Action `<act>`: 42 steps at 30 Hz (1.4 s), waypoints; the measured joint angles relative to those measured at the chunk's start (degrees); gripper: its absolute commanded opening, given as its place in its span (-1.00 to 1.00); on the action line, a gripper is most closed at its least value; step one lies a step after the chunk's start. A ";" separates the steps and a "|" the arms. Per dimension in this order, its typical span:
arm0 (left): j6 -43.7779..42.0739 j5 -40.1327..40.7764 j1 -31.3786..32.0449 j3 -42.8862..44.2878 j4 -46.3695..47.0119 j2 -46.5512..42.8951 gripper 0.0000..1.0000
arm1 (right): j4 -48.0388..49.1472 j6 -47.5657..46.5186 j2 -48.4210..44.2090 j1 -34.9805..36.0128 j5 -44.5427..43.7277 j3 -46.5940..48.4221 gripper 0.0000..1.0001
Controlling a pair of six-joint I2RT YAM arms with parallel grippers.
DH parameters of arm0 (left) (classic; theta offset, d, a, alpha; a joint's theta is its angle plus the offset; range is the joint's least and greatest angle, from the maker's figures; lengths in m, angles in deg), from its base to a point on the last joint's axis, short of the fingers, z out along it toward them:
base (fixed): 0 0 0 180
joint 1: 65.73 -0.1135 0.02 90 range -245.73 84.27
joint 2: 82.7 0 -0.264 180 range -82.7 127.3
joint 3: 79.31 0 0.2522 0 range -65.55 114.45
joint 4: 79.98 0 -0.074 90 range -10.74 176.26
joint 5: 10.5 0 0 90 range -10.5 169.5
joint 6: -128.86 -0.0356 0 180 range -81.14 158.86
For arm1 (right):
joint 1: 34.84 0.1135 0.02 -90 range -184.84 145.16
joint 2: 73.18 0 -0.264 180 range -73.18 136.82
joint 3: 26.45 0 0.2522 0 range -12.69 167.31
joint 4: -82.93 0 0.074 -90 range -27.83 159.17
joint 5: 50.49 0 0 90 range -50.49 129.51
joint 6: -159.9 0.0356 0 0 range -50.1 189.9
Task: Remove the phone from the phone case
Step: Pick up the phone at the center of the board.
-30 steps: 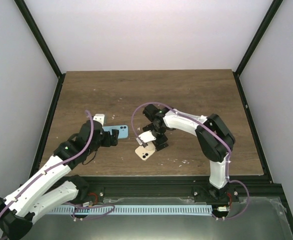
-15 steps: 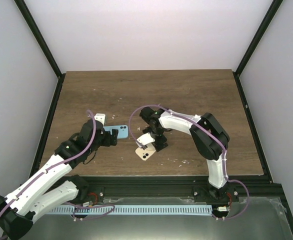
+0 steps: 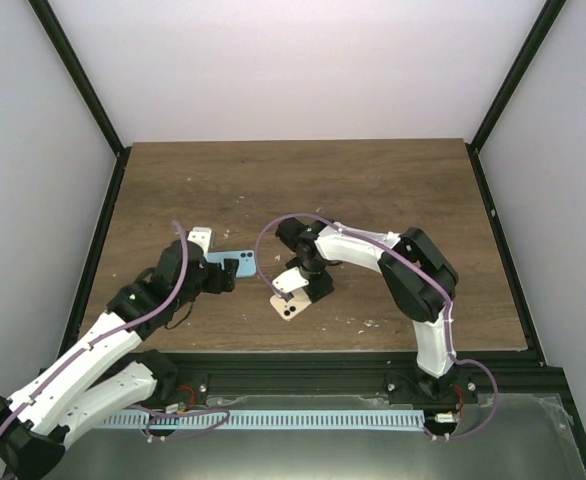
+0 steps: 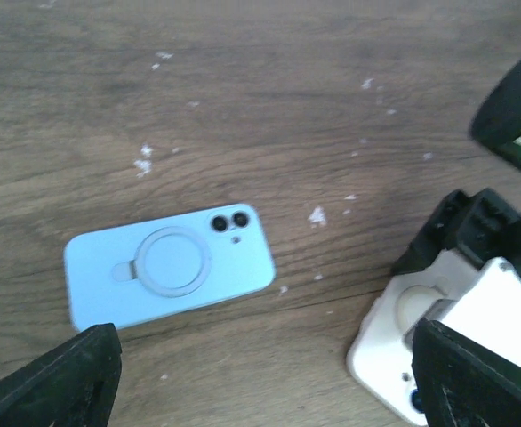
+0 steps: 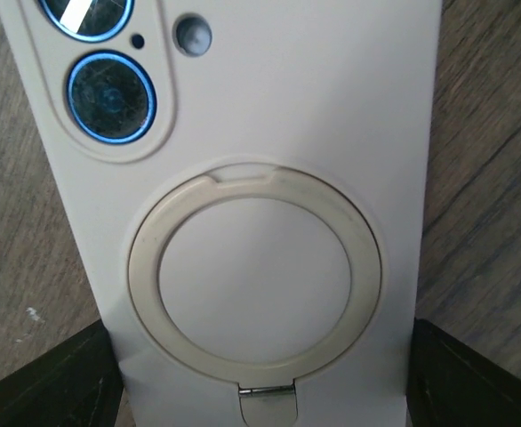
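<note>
A cream phone case lies back-up near the table's front, and the blue camera lenses of the phone show through its cutout. It has a ring stand on its back. My right gripper straddles the case, its fingers against both long edges. In the top view the right gripper stands over the case's upper end. A light blue phone case with a ring lies flat to the left. My left gripper hovers open just in front of it, holding nothing.
The light blue case lies between the two grippers, a short gap from the cream case. White crumbs dot the wooden table. Black frame rails run along the table's sides.
My right gripper has shifted slightly left and down over the cream case and its jaws have narrowed onto the case's edges. The left gripper has barely moved.
</note>
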 measured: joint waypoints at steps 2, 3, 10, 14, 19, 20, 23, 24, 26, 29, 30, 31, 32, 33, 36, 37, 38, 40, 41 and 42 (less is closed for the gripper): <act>0.04 -1.84 -0.02 -0.94 1.77 -1.62 0.73 | -0.07 0.59 -0.48 -0.02 0.22 -0.52 0.34; 0.15 -2.80 -0.04 -1.62 2.64 -2.71 0.70 | -0.09 1.03 -0.98 -0.15 0.37 -1.18 0.32; -1.60 -12.33 5.25 -3.15 7.82 -12.24 0.28 | -10.16 3.65 -6.05 -5.92 7.63 -4.33 0.27; -8.07 -15.19 16.96 -1.27 9.57 -13.99 0.21 | -14.86 4.63 -10.99 -12.11 13.22 -4.28 0.25; -21.00 -12.17 28.94 1.38 7.43 -7.52 0.35 | -20.59 5.66 -15.58 -17.14 19.30 -3.91 0.21; -23.93 -10.86 31.15 2.25 6.45 -5.70 0.36 | -21.22 6.05 -16.37 -17.27 20.39 -3.91 0.21; -31.58 -8.66 34.51 4.33 5.07 -0.76 0.34 | -22.75 6.97 -18.67 -17.14 24.09 -3.93 0.20; -33.90 -8.13 34.95 5.03 4.59 0.83 0.33 | -23.19 7.19 -19.43 -17.07 25.44 -3.93 0.20; -38.23 -7.04 35.58 6.64 3.28 3.87 0.32 | -23.69 7.43 -20.31 -16.98 27.32 -3.93 0.20; -44.22 -4.79 36.46 8.11 2.29 6.82 0.31 | -23.98 8.15 -20.74 -16.85 29.73 -4.07 0.20; -45.83 -4.15 36.72 8.22 2.32 7.26 0.30 | -23.98 8.35 -20.92 -16.76 30.47 -4.31 0.20; -47.28 -3.63 36.92 8.28 2.36 7.58 0.29 | -24.06 8.50 -21.03 -16.68 31.06 -4.44 0.20; -49.05 -2.93 37.16 8.31 2.56 7.91 0.28 | -24.15 8.55 -21.14 -16.61 31.54 -4.57 0.20; -50.75 -2.12 37.40 8.35 2.82 8.33 0.26 | -24.24 8.70 -21.24 -16.44 32.11 -4.70 0.20; -55.47 0.22 37.86 8.70 3.54 10.47 0.17 | -24.35 9.14 -21.57 -15.85 33.90 -4.74 0.20; -56.89 0.85 37.92 8.87 3.74 11.52 0.15 | -24.35 9.44 -21.70 -15.58 34.49 -4.74 0.20; -58.23 1.40 37.97 9.09 3.91 12.59 0.13 | -24.33 9.70 -21.88 -15.21 34.97 -4.76 0.20; -60.54 2.08 38.03 9.16 4.33 14.27 0.08 | -24.28 10.03 -22.34 -14.25 35.58 -5.11 0.20; -61.75 2.47 38.14 9.16 4.44 14.64 0.03 | -24.26 10.12 -22.56 -13.60 35.71 -5.38 0.20; -62.60 2.71 38.27 9.16 4.63 14.75 0.00 | -24.46 10.23 -22.75 -12.94 35.78 -5.55 0.20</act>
